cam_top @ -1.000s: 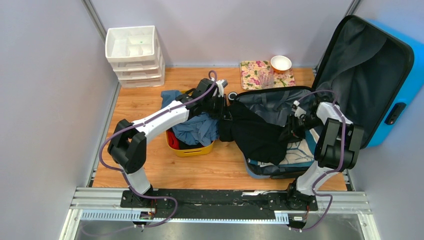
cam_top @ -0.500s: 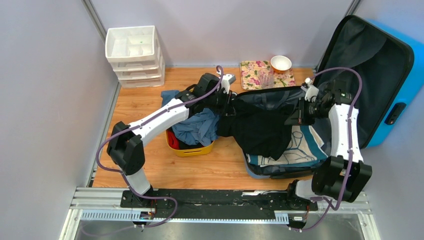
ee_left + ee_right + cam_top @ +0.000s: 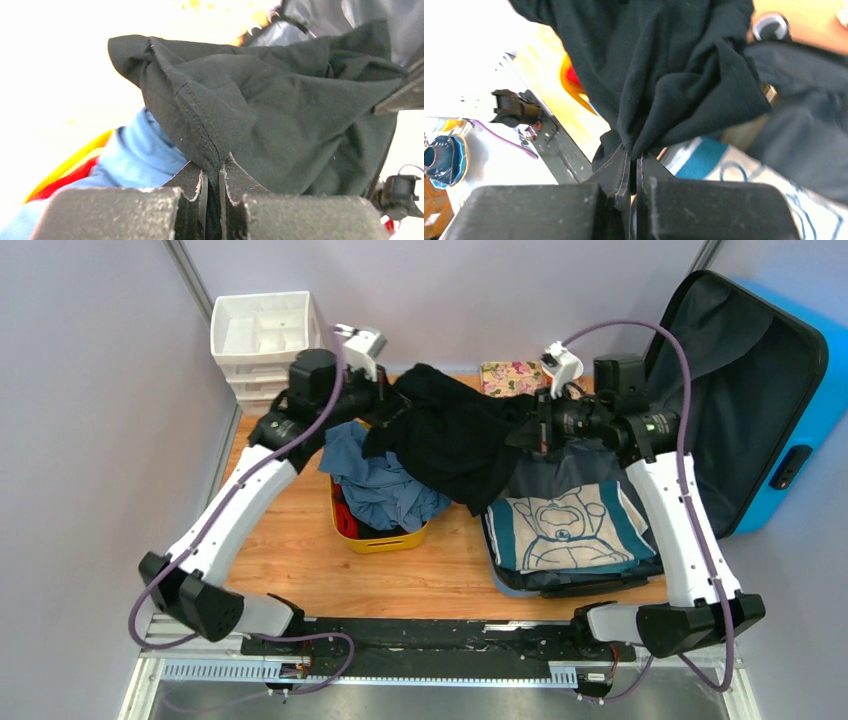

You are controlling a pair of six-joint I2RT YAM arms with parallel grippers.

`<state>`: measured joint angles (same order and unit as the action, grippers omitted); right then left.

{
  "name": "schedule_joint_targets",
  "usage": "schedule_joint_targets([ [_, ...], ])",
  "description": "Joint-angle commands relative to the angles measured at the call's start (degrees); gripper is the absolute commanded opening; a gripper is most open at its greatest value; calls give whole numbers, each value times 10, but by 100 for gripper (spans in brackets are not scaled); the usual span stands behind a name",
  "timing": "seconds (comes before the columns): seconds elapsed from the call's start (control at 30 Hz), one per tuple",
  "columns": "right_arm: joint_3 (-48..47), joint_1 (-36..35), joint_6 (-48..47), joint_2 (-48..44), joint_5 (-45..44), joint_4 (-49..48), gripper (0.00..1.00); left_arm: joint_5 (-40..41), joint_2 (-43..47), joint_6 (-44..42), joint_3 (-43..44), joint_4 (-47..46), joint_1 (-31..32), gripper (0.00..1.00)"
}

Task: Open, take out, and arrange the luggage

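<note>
One luggage sits at the right of the wooden surface. It lies open, with its base flat and its dark-lined lid propped upright against the right wall. Inside the base lies one teal and white cloth with a line-drawn bear, spread flat.

Two tools are up in the air and share one black garment. The left tool is clamped on a seamed edge of the fabric, its pads pressed together on it. The right tool is likewise pinched tight on a bunched fold. The garment sags between them, draping over the far left corner of the luggage and the right side of one yellow tub.

The tub stands just left of the luggage and holds a crumpled blue garment and something red.

One white drawer unit stands in the far left corner. One floral tray lies at the far edge. The right arm and the raised garment cover part of the tray.
</note>
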<state>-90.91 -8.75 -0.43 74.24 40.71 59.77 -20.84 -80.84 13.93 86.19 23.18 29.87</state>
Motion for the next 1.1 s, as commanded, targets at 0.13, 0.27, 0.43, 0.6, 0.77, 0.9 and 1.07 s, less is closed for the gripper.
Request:
schedule_joint_targets([
  [0.13,-159,-139,92,141,-44,-136,0,16,139,-7,-82,21,-145,0],
  [0.27,-218,-184,77,228,-55,-126,0,44,190,-2,-160,53,-197,0],
  [0.43,-240,-225,61,331,-87,-128,0,66,188,-6,-266,70,-246,0],
  [0.6,-239,-236,27,415,-159,-132,2,32,134,2,-329,41,-295,4],
  [0.77,-261,-231,6,404,-188,-116,57,-56,107,19,-325,26,-351,45],
  [0.9,-298,-199,-30,353,-171,-76,85,-63,105,-29,-254,68,-367,80],
  [1.07,-274,-113,-119,258,-148,43,89,-38,93,-87,-131,128,-379,82],
])
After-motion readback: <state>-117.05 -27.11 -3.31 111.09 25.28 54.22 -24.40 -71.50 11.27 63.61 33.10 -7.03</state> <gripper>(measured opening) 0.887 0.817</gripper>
